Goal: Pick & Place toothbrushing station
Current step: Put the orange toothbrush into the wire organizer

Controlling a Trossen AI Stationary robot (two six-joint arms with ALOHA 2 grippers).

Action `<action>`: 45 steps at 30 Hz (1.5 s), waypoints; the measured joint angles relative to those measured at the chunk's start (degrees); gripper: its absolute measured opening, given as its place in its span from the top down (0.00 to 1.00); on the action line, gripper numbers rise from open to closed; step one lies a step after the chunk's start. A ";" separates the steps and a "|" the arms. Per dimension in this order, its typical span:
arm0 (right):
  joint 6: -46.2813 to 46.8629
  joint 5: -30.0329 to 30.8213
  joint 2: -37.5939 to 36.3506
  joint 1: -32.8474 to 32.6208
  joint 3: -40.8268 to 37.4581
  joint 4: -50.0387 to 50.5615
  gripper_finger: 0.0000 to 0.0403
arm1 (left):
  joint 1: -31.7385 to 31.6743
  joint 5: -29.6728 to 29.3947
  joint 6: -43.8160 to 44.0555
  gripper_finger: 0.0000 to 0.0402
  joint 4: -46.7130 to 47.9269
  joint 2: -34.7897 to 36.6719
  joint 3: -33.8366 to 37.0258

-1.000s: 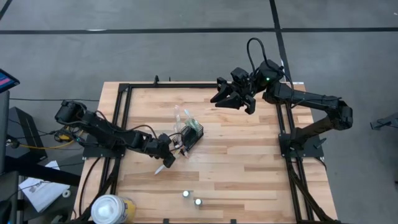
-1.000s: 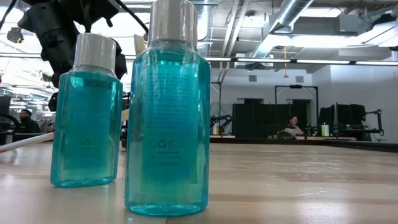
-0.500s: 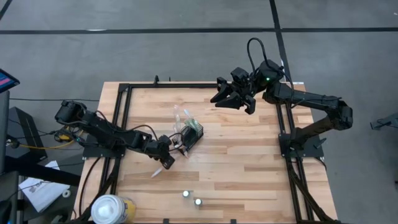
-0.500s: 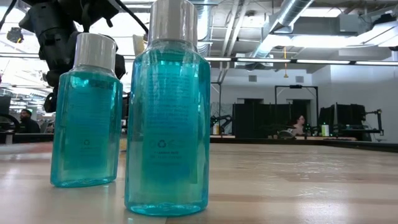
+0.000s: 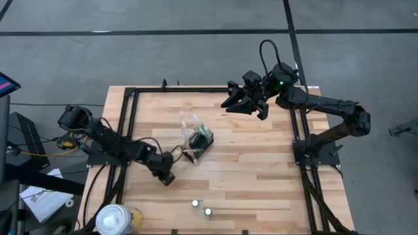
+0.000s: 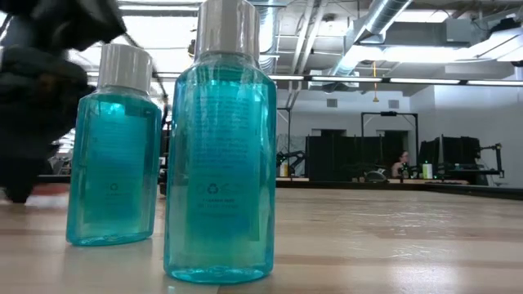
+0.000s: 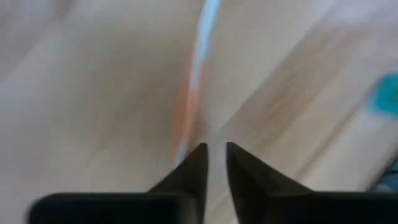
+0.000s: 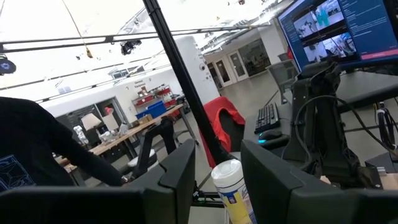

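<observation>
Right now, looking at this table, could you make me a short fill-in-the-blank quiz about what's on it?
1. The two bottles nearest the low camera hold ____ liquid.
2. The black wire-mesh holder stands on a ____ table.
3. The toothbrush ahead of the left gripper is white and ____.
4. The right gripper hangs near the table's ____ edge.

Missing words: blue; wooden; orange; far

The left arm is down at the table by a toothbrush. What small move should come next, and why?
Probably a short, slow lift straight up, to check that the toothbrush comes along. The left gripper sits low on the wood with the brush lying flat right at its tip, and the blur hides whether it has hold. The wire holder stands close by. The right gripper waits at the far side.
</observation>
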State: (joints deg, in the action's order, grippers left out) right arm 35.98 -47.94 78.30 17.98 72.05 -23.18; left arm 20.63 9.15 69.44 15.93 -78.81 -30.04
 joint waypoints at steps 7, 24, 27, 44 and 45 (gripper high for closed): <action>-0.39 -0.06 0.00 0.02 0.00 0.00 0.70 | 3.09 -5.60 4.27 0.55 -1.61 2.02 2.18; -0.42 -1.11 0.00 0.11 0.00 -0.02 0.70 | 2.04 -9.31 6.44 0.61 2.29 11.65 2.38; -0.55 -1.33 0.00 0.11 0.00 -0.09 0.70 | 1.74 -8.58 7.52 0.60 9.04 16.09 2.38; -1.00 -1.75 0.00 0.13 0.00 0.00 0.70 | 0.97 -13.41 -13.64 0.51 26.49 22.92 3.83; -0.98 -1.73 0.00 0.13 0.00 0.00 0.70 | 0.64 -13.43 -14.89 0.51 26.45 22.47 3.83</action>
State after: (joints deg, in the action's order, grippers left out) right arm 35.00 -49.67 78.30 18.11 72.05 -23.18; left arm 21.27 -4.28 54.55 42.39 -56.34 -26.22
